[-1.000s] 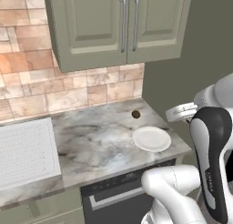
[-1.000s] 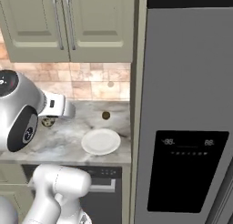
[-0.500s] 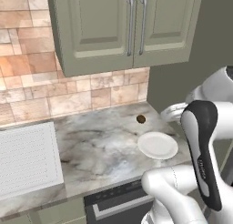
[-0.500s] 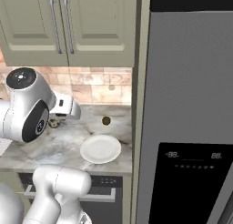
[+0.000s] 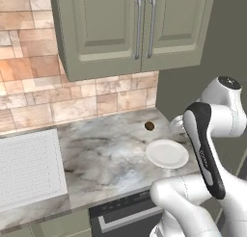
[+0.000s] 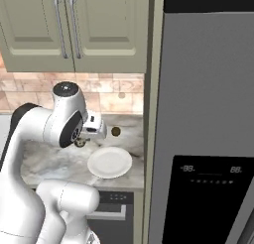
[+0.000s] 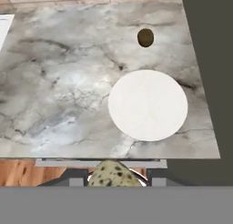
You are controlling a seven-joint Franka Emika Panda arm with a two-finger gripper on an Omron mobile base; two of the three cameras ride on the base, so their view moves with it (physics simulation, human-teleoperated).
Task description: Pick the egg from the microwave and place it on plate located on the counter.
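Above the bench's [image 7: 54, 82] front edge, the end effector [image 7: 116, 177] is closed on the egg [image 7: 113, 176], so the pick looks done. The plate [image 7: 148, 104] lies bare just ahead; what is left is carrying over, lowering and release.

A mottled olive-tan egg [image 7: 113, 176] with dark speckles sits at the bottom edge of the hand view, pinched between the two dark tips of the hand [image 7: 116, 177], out past the front edge of the table [image 7: 59, 91]. A plain white round plate [image 7: 148, 104] lies flat and bare on the grey-and-cream marbled stone, near the table's right end and close to its front edge. In the left base view the plate [image 5: 167, 153] rests just beside the white arm; in the right base view the plate [image 6: 109, 162] lies just beside the tall grey panel, below pale green cabinets.
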